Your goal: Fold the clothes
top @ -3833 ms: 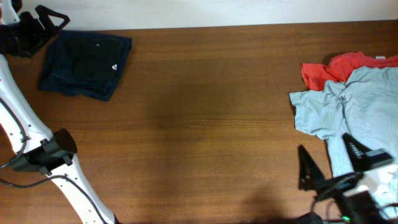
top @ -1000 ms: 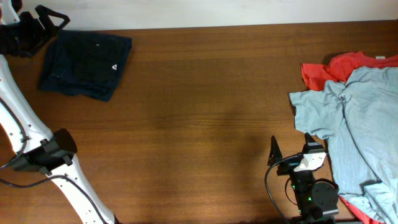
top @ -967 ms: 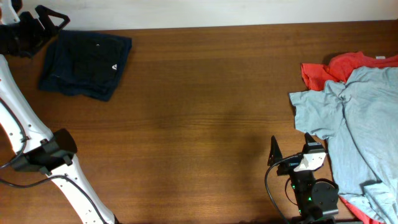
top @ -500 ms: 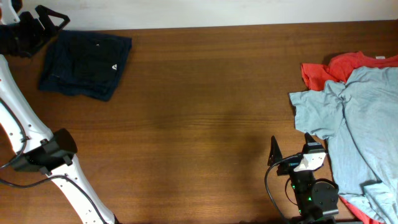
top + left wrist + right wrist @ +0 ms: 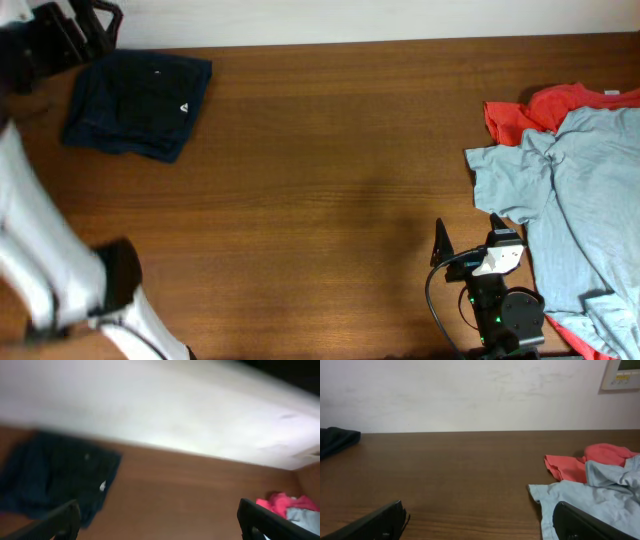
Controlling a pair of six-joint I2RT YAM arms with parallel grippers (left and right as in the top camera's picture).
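My left pincer (image 5: 92,22) hangs at the table's far left corner, released wide with nothing in it. Overhead it is smeared, and so is its arm. The elbow has swung since half a second ago, and the pincer has risen higher above the table. The folded dark tee (image 5: 135,105) lies just ahead and to the right of it, apart from the fingers. The left wrist view is blurred but still shows the tee's white label (image 5: 102,486); the right wrist view catches only a sliver of that tee. My right pincer (image 5: 468,240) sits low over the table (image 5: 320,180) at the near edge, pointing at the back wall, spread open and empty, unmoved over the last second. The red-orange tee (image 5: 540,110) lies ahead and to its right. The blue-grey tee (image 5: 580,200) lies just beside its right finger, overlapping the red one. Only the right wrist view shows a wall panel (image 5: 622,372)
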